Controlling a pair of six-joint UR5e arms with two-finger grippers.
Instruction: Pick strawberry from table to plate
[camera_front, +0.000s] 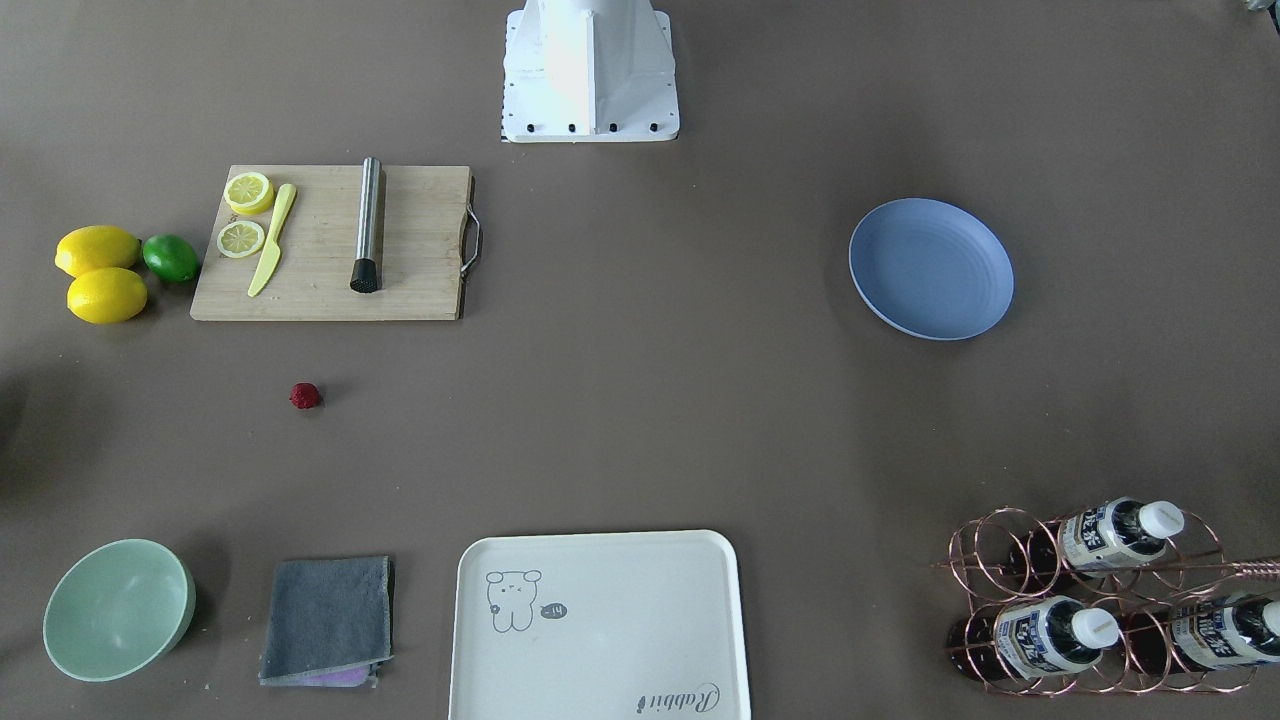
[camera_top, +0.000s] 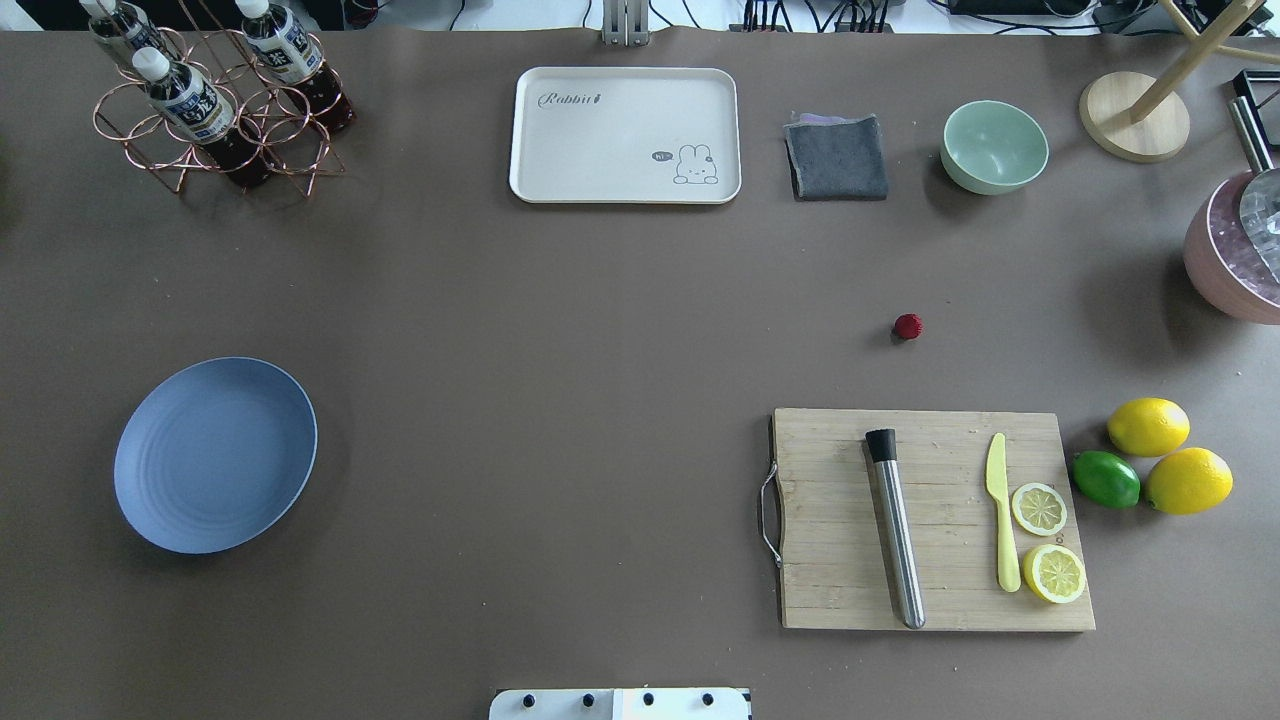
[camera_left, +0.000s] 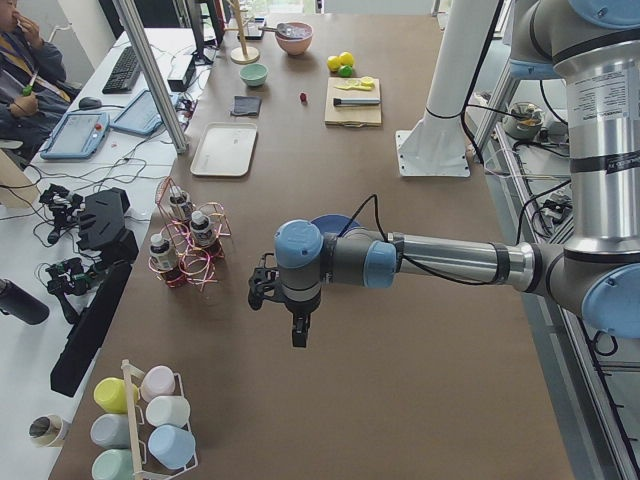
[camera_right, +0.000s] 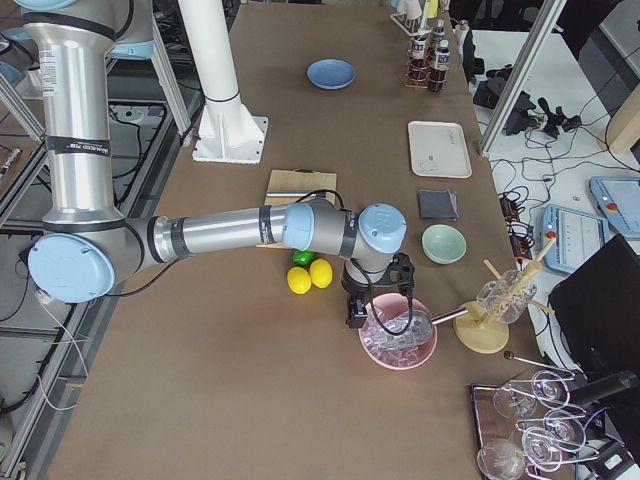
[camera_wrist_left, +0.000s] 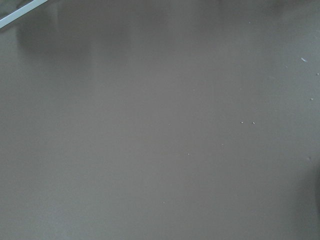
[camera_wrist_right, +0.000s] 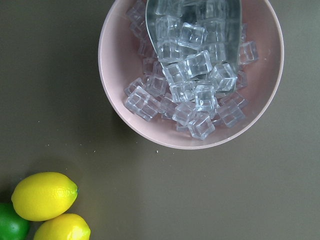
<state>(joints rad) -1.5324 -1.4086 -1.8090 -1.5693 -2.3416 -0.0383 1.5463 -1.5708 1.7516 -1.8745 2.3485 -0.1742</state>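
Note:
The strawberry (camera_front: 305, 396) (camera_top: 908, 326) is a small dark-red berry lying alone on the table (camera_front: 640, 400), between the cutting board and the grey cloth. On the robot's left side the blue plate (camera_front: 931, 268) (camera_top: 215, 454) lies with nothing on it, far from the berry. My left gripper (camera_left: 296, 325) shows only in the exterior left view, hovering near the table's left end, past the plate; I cannot tell whether it is open or shut. The right gripper (camera_right: 355, 315) hangs beside a pink ice bowl, its state also unclear. Neither wrist view shows fingers.
A wooden cutting board (camera_top: 935, 518) holds a steel rod, a yellow knife and lemon slices. Lemons (camera_top: 1148, 427) and a lime (camera_top: 1106, 479) lie beside it. A mint bowl (camera_top: 994, 146), grey cloth (camera_top: 836, 157), cream tray (camera_top: 625, 134), bottle rack (camera_top: 215, 105) and pink ice bowl (camera_wrist_right: 192, 75) line the table.

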